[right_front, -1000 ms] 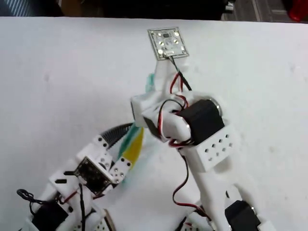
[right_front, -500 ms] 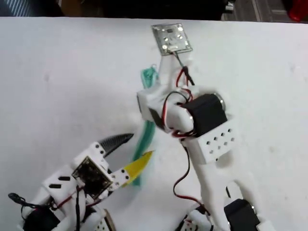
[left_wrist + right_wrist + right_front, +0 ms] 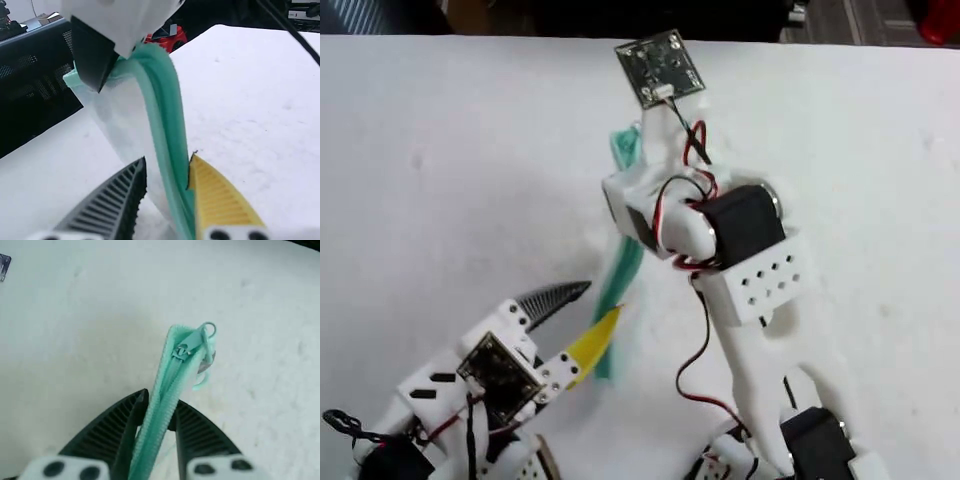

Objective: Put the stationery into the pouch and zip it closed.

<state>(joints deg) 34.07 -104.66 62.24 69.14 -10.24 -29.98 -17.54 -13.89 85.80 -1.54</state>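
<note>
**High view.** We recorded one pouch (image 3: 623,270), mint-green edged with clear walls, standing on its edge on the white table (image 3: 440,150). The left gripper (image 3: 600,300) was at the pouch's near end. Its black and yellow fingers were spread apart, and the yellow tip overlapped the green edge. The right arm (image 3: 740,260) reached over the pouch's far half and covered that part of it.

**Left wrist view.** We noted the left gripper (image 3: 168,159) with its jaws apart, one on each side of the pouch (image 3: 160,100). The yellow finger touched the green edge and the black finger stood just beside the clear wall, so nothing was clamped. At the pouch's far end a black finger (image 3: 92,57) of the other arm was pressed against it.

**Right wrist view.** We noted the right gripper (image 3: 160,399) closed on the pouch's (image 3: 170,375) zip edge, which was pinched between two black fingers. The zip slider (image 3: 182,351) sat at the pouch's far end, past the fingertips. Its pull ring (image 3: 209,330) stuck out beyond that end.
</note>
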